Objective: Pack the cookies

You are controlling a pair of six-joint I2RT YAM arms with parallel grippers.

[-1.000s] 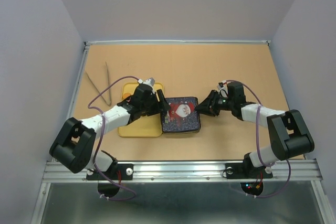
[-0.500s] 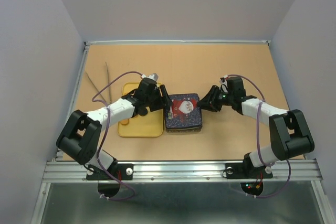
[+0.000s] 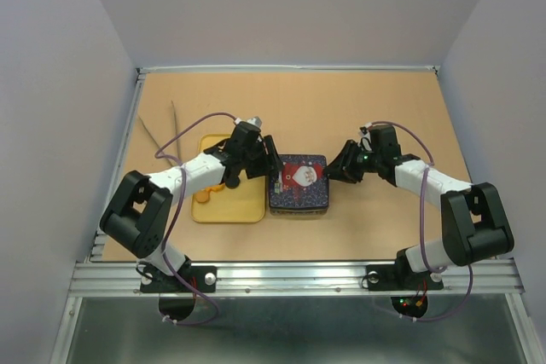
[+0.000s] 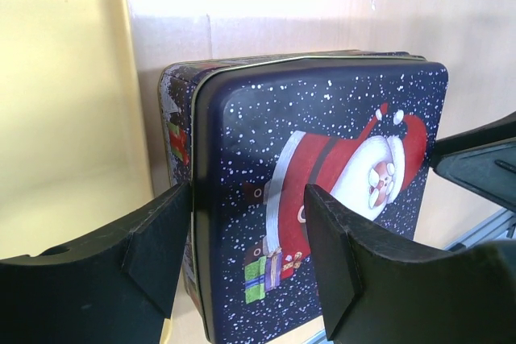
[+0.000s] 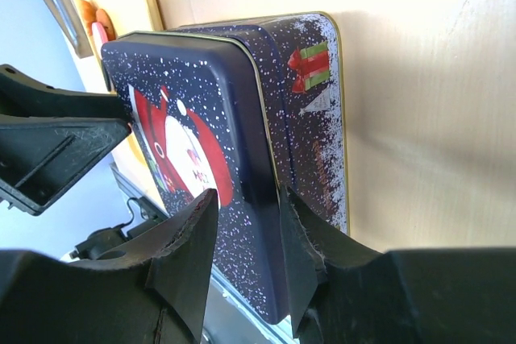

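A dark blue Santa tin [image 3: 298, 182] sits mid-table with its lid [image 4: 322, 175] on. My left gripper [image 3: 270, 164] is at the tin's left side, open. The lid's left edge lies between its fingers [image 4: 157, 239], one against the rim and one over the lid top. My right gripper [image 3: 339, 170] is at the tin's right side, open less wide, straddling the lid's right edge [image 5: 262, 159]. An orange cookie [image 3: 211, 192] lies on the yellow tray [image 3: 243, 206]. In the right wrist view a few cookies [image 5: 95, 18] show past the tin. Anything inside the tin is hidden.
The yellow tray [image 4: 64, 102] lies directly left of the tin, touching or nearly touching it. Metal tongs [image 3: 176, 121] lie at the far left near the table's raised edge. Purple cables loop over both arms. Bare brown table [image 3: 299, 108] lies behind the tin.
The tin has turned from skewed to square and shifted a little rightward and back. My left gripper followed it back and right, uncovering a cookie on the tray. My right gripper drew back slightly.
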